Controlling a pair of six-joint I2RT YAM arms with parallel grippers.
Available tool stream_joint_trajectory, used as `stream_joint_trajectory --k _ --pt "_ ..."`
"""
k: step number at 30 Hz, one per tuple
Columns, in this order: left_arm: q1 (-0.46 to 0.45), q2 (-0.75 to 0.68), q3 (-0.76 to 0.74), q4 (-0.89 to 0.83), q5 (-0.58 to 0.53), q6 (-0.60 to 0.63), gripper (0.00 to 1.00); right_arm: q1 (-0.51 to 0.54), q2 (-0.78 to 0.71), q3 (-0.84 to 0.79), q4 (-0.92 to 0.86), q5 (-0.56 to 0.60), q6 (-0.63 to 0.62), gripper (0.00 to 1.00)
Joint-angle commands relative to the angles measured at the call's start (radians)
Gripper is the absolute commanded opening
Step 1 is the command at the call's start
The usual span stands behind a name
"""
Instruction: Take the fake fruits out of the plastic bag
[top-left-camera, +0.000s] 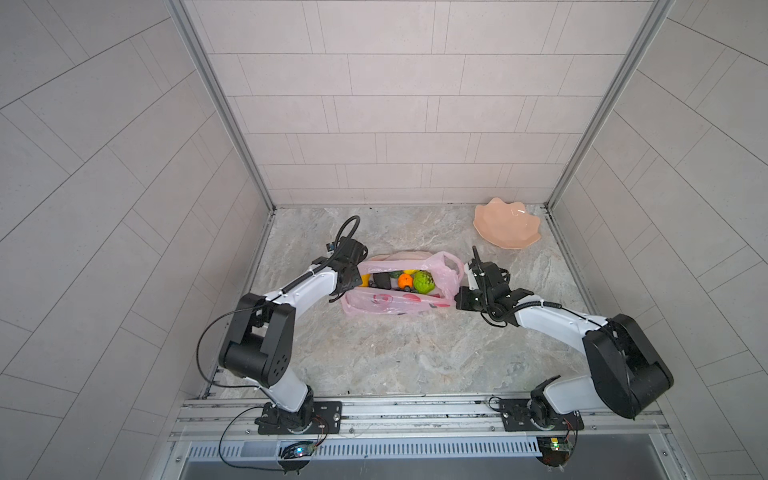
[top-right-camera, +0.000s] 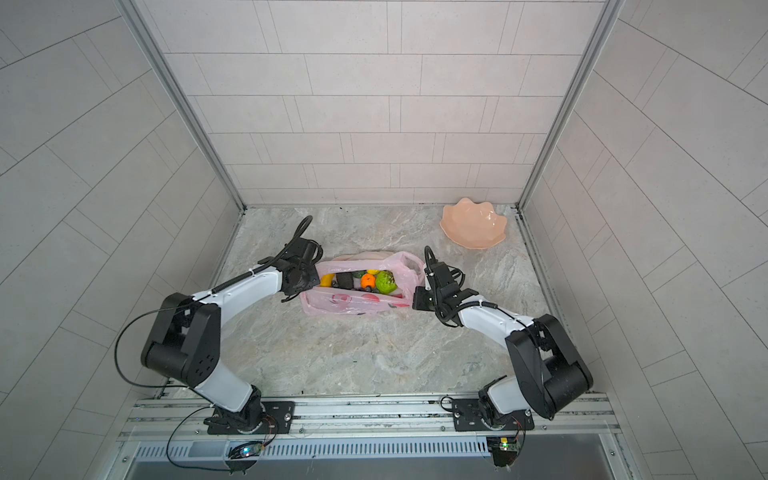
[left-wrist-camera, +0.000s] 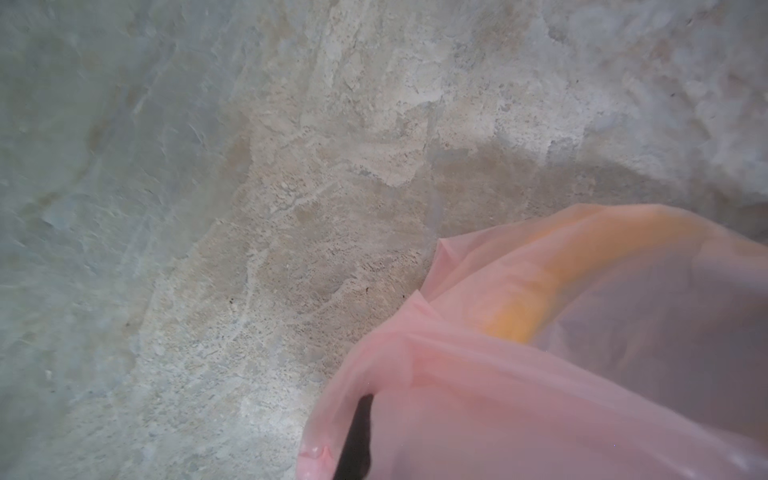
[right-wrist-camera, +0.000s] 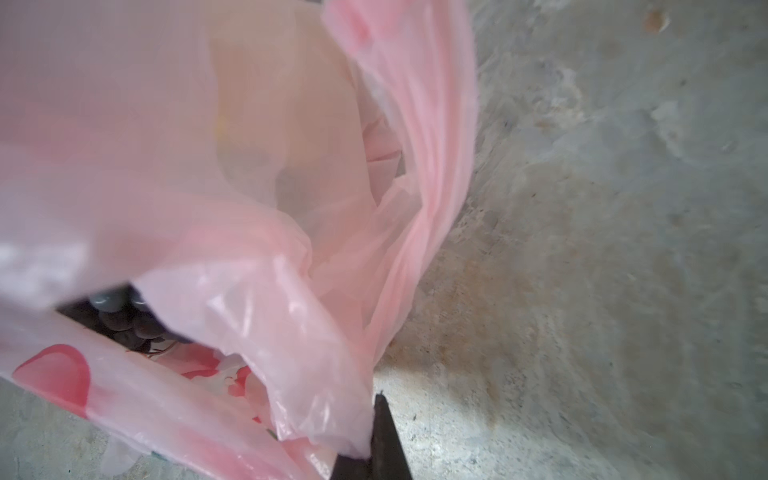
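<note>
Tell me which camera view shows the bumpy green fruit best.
Both top views: the bumpy green fruit lies uncovered in the open plastic bag beside the orange. The left wrist view shows only bag film with the banana behind it; the right wrist view shows film and the grape bunch. Neither shows it.
</note>
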Motion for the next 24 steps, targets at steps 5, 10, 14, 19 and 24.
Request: stream_joint_trajectory --k 5,10,14,19,24 --pt "0.175 -0.183 -0.201 0.151 0.142 -0.028 0.00 0.083 0.206 0.197 0.026 0.041 0.020 0.00" --pt "0.279 -0.311 -0.334 0.285 0.271 -0.060 0.00 0.100 0.369 0.404 0.040 -0.023 0.019 0.00" --pt "0.173 -0.320 -0.328 0.329 0.318 -0.018 0.00 0.099 0.412 0.485 -0.002 -0.026 0.010 0.00" --pt "0.009 -0.313 -0.316 0.268 0.238 0.038 0.00 0.094 0.312 0.459 -0.069 0.031 -0.011 0.58" --pt "-0.003 -0.296 -0.331 0.297 0.250 0.047 0.00 0.100 0.216 0.409 -0.136 0.059 -0.004 0.83"
